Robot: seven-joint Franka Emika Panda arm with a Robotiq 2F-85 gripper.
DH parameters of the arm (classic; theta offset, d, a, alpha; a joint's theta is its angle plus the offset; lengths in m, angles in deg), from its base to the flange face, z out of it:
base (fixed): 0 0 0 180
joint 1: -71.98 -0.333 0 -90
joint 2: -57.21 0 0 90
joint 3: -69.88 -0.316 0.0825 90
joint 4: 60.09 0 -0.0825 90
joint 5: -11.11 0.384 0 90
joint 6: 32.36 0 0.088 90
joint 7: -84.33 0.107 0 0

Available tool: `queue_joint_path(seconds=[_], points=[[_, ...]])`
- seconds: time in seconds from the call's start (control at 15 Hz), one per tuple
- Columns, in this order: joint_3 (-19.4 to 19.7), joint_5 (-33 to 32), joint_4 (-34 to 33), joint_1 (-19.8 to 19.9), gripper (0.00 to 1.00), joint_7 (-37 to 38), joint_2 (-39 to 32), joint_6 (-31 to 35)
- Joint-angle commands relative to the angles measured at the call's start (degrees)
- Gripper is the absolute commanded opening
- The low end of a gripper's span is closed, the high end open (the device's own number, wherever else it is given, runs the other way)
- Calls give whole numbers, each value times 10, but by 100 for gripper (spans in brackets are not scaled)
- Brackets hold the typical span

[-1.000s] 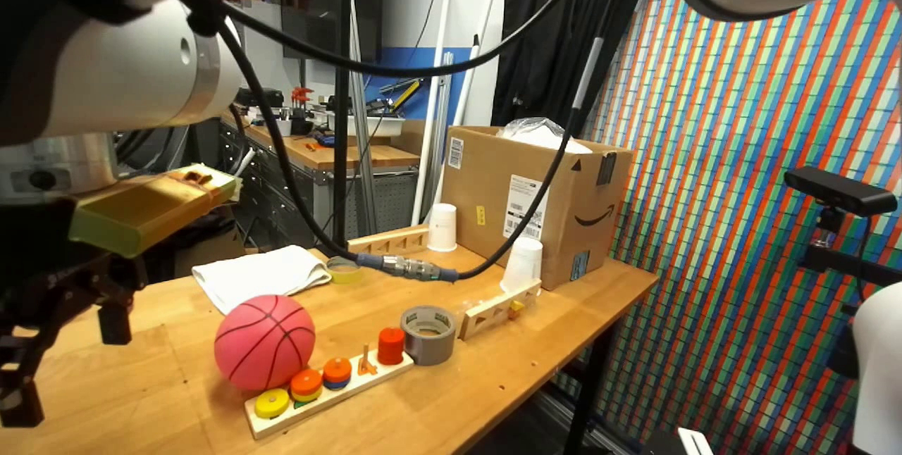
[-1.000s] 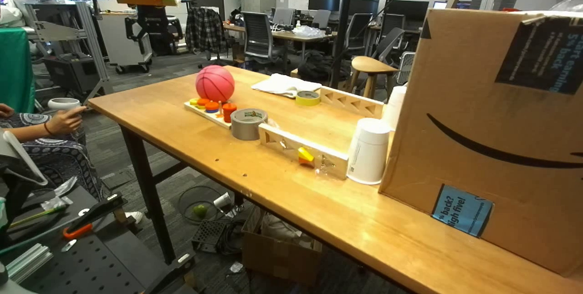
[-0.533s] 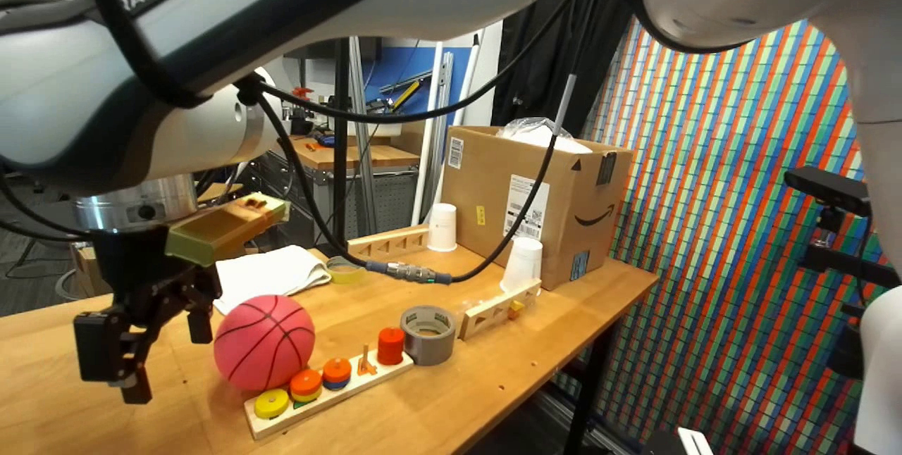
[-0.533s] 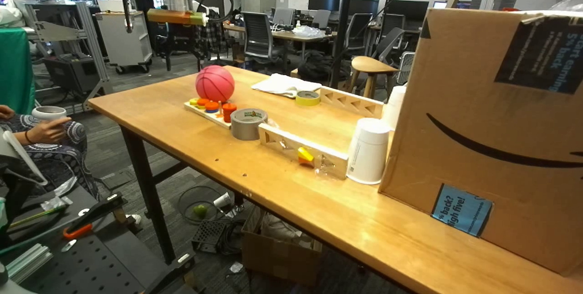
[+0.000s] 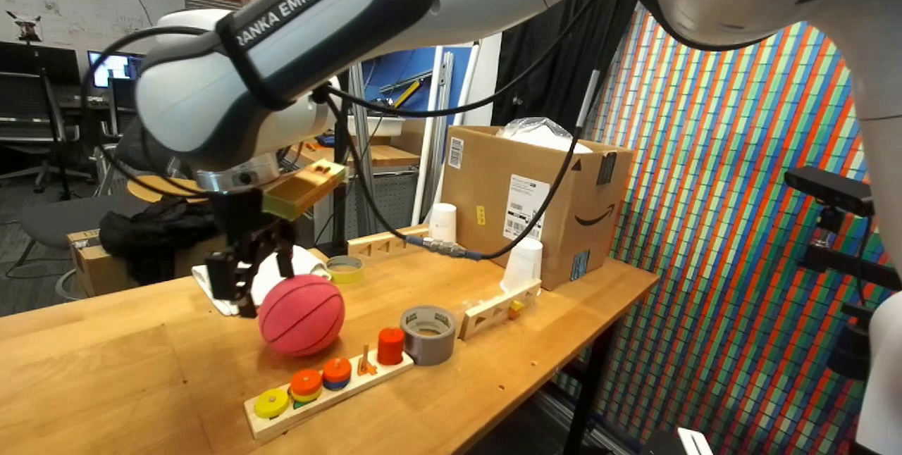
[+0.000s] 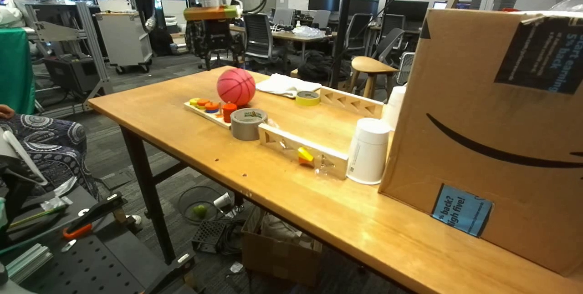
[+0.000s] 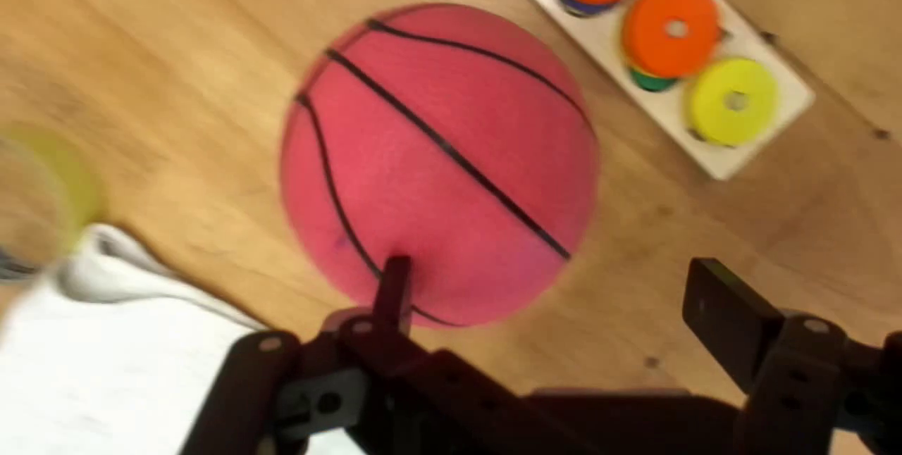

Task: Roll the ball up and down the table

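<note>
— Wooden table [image 5: 106, 370]; ball [image 5: 301, 315] located?
— Beside the peg board [image 5: 352, 382], not touching. Gripper [image 7: 550, 266] spread, nothing held.
— Step?
— Probably the rolling push; next calls for steady contact, then return.

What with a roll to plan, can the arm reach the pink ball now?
Probably yes: the open gripper hangs at the edge of the pink ball, nothing visible between them; contact is unclear.

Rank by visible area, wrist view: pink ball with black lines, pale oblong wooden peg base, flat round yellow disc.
1. Pink ball
2. Wooden base: cut off by picture edge, visible part only
3. Yellow disc
</note>
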Motion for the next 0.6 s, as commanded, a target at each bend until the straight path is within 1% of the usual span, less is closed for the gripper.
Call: queue_joint_path(seconds=[0.0,0.13,0.2,0.27,0.4,0.53], points=[[54,-60,9,35,100,29,36,-16],[80,-74,18,65,100,42,59,-12],[82,-82,34,71,100,38,74,-2],[82,-86,44,75,100,34,84,0],[73,-108,96,71,100,43,121,24],[53,-104,154,67,100,33,163,45]])
